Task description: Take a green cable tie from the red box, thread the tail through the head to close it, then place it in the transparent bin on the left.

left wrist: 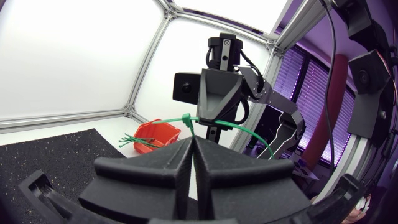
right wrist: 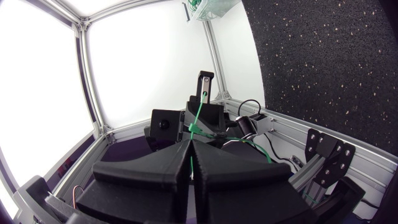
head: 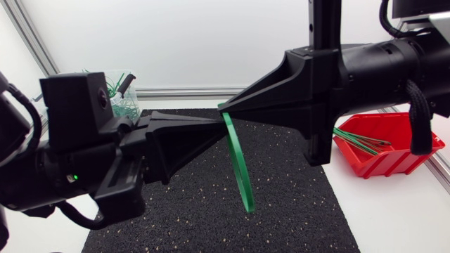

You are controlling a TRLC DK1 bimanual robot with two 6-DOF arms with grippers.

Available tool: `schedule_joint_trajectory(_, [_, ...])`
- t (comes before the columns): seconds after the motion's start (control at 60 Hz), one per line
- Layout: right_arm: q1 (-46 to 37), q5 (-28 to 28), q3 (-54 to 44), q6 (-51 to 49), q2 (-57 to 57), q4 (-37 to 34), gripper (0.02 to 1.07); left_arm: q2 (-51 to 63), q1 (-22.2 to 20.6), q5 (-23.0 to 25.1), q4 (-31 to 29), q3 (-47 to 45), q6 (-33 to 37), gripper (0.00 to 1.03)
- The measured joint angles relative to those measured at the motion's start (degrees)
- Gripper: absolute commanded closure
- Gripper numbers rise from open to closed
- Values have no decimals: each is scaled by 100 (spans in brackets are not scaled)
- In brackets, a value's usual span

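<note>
A green cable tie hangs over the black mat, bowed in a long arc below the two fingertips. My left gripper comes from the left and my right gripper from the right; their tips meet at the tie's upper end, each shut on it. In the left wrist view the tie runs from my left gripper to the right gripper ahead. The right wrist view shows the tie rising from my right gripper.
The red box with several green ties stands at the right of the mat, also seen as the red box. The transparent bin holding green ties is at the back left, likewise the bin.
</note>
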Motion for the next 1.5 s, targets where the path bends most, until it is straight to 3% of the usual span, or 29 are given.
schedule_joint_trajectory(0.317, [37,-17,0,0,52,-2,101,-90,-76,-127,-122,0,81,100])
schedule_joint_trajectory(0.417, [48,-15,2,0,55,-13,85,-87,-55,-125,-129,0,83,100])
schedule_joint_trajectory(0.817, [79,28,0,-4,-232,-42,70,98,247,-35,-33,0,173,100])
schedule_joint_trajectory(1.0, [-15,50,2,-74,-350,-44,69,175,461,107,-9,0,212,100])
schedule_joint_trajectory(1.5, [-116,68,0,-157,-177,-181,69,170,472,247,20,0,229,100])
